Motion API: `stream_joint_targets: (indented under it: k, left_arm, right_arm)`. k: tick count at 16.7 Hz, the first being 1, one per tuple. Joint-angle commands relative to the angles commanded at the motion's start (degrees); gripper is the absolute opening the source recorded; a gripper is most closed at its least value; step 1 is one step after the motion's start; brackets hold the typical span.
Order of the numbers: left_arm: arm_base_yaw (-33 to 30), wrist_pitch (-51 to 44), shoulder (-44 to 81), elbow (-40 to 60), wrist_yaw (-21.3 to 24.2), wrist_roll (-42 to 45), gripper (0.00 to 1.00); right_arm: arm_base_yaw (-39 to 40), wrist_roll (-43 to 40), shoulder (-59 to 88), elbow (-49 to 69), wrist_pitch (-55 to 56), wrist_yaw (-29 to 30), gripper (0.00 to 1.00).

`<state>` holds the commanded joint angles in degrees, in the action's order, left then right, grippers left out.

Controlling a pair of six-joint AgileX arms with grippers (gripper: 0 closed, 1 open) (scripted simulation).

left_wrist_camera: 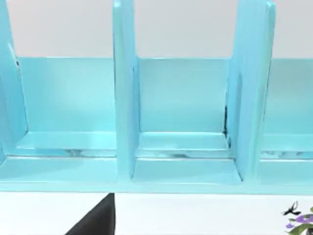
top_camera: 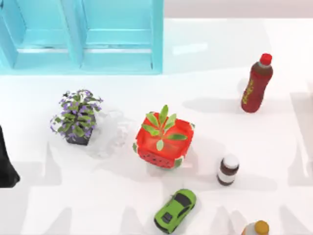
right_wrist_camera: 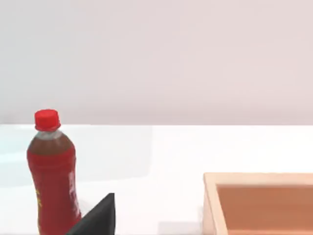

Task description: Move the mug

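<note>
The mug [top_camera: 109, 133] can't be made out on the white table. Only faint shadows lie left of centre, between the purple-flowered plant [top_camera: 77, 117] and the red watermelon planter [top_camera: 163, 140]. My left arm [top_camera: 7, 165] is a dark form at the table's left edge. A dark wedge of my left gripper [left_wrist_camera: 96, 219] shows in the left wrist view, facing the teal shelf. A similar dark wedge of my right gripper [right_wrist_camera: 97, 218] shows in the right wrist view, beside the red bottle [right_wrist_camera: 53, 177].
A teal shelf unit [top_camera: 83, 36] fills the back left. A red bottle [top_camera: 256, 84] stands at the back right. A small dark jar with a white lid [top_camera: 228, 170], a green toy car [top_camera: 175, 210] and an orange-capped bottle [top_camera: 256, 228] sit near the front. A wooden box [right_wrist_camera: 259, 203] lies near the right arm.
</note>
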<state>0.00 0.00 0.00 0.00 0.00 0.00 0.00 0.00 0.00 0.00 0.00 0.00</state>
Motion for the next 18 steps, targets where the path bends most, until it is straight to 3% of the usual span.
stream_joint_targets:
  k: [4,8,18]
  left_arm:
    - [0.20,-1.25,1.75,1.41,0.00,0.22,1.00]
    - [1.34,-8.38,11.74,9.49,0.01,1.49,1.00]
    - [6.59,-41.08,57.61,46.55,0.02,7.33,1.00]
  right_arm:
    - [0.00,0.00,0.00,0.00,0.00,0.00,1.00]
    - [0.00,0.00,0.00,0.00,0.00,0.00,1.00]
    - [0.00,0.00,0.00,0.00,0.00,0.00,1.00]
